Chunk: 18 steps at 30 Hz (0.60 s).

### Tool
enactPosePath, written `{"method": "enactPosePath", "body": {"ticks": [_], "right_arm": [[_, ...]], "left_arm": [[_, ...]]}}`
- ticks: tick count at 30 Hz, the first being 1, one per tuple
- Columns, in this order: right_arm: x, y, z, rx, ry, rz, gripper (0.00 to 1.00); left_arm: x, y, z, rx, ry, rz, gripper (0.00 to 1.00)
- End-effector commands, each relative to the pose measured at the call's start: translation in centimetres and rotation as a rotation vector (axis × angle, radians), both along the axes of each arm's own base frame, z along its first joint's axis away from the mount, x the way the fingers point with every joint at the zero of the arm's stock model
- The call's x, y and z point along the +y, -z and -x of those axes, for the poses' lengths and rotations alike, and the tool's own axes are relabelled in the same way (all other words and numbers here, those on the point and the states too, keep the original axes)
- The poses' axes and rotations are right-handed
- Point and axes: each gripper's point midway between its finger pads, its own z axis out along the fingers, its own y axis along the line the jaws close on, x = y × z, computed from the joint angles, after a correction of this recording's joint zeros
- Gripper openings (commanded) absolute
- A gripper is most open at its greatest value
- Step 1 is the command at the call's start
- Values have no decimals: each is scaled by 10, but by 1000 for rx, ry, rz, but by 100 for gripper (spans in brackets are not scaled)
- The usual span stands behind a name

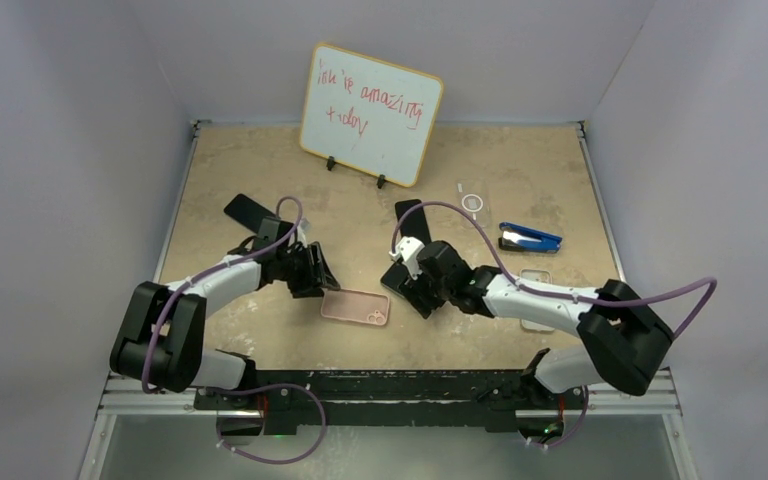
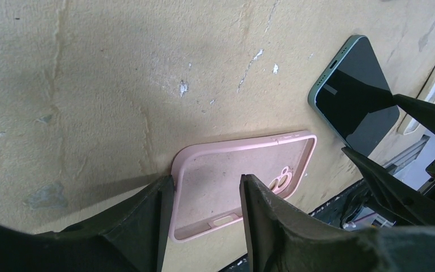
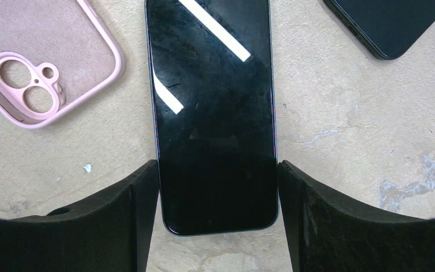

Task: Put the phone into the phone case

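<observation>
The pink phone case (image 1: 355, 306) lies open side up on the table between the arms. It also shows in the left wrist view (image 2: 243, 175) and the right wrist view (image 3: 34, 56). My left gripper (image 1: 318, 276) (image 2: 204, 182) is open, its fingertips low over the case's near short end, one finger against the outer rim. The phone (image 1: 397, 281), dark-screened with a green edge, lies face up just right of the case (image 2: 354, 96) (image 3: 212, 113). My right gripper (image 1: 412, 287) (image 3: 218, 170) is shut on the phone's lower end, a finger on each long side.
A whiteboard (image 1: 370, 115) stands at the back. A dark phone (image 1: 245, 210) lies behind the left arm and another dark one (image 1: 410, 215) (image 3: 391, 22) lies behind the right gripper. A clear case (image 1: 473, 200), a blue item (image 1: 530, 238) and a second clear case (image 1: 535, 290) lie at the right.
</observation>
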Motion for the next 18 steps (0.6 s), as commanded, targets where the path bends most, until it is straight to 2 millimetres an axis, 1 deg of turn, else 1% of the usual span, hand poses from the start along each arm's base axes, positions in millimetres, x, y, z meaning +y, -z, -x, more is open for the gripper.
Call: {"method": "enactPosePath", "body": {"ticks": [1,5,7,13,18], "right_arm": [[10,-24,-13,-91,24,-93,35],[14,-37,-21,-164,1,-126,34],[17,-39,-19,-168,-21,-143,34],[19,-40,-18,-166,-30,-152,33],[25,-40,-14,-160,-56,-187,31]], "left_arm": [[-2,-24,-16,-90,34,-8,49],[2,-30,-16,-103,40,-29,50],[5,-30,-14,-100,45,-42,51],[24,-20,-6,-74,34,-148,51],[17,-15,1,-39,39,-102,51]]}}
